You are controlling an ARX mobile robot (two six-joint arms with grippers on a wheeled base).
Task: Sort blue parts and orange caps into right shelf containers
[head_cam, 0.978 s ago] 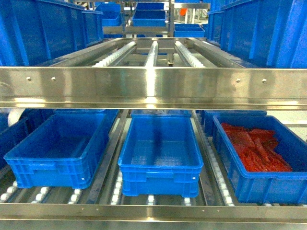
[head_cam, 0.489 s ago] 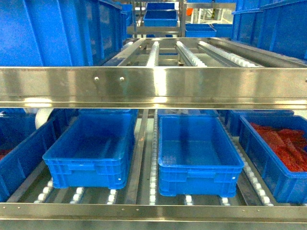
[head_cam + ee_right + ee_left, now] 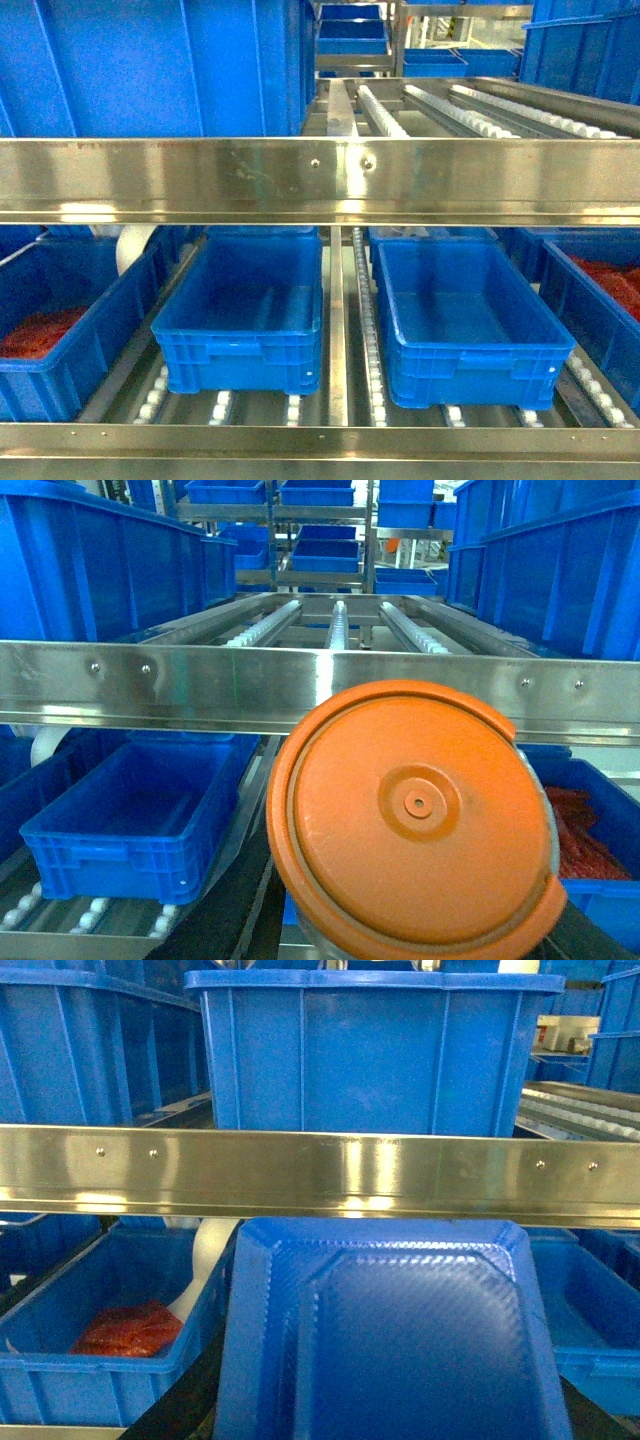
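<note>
- Two empty blue crates, the left empty crate [image 3: 243,312] and the right empty crate [image 3: 462,318], are seen side by side on the roller lanes [image 3: 365,330] of the lower shelf in the head view.
- A crate at the far left [image 3: 50,325] and another at the far right [image 3: 600,300] already hold red-orange pieces, so some sorting appears to be done.
- A blue part [image 3: 400,1340], a square tray-like moulding, is seen close before the left wrist camera, in front of the steel shelf rail [image 3: 320,1170]; it is judged to be carried by the left gripper, whose fingers are hidden, so its state cannot be told.
- An orange cap [image 3: 415,825] fills the right wrist view in the same way; the right gripper is hidden behind it and cannot be judged either.
- Neither piece is yet placed: both are held outside the shelf, short of any crate.
- What is left, by judgement: each piece is to be brought under the rail and set into its container.
</note>
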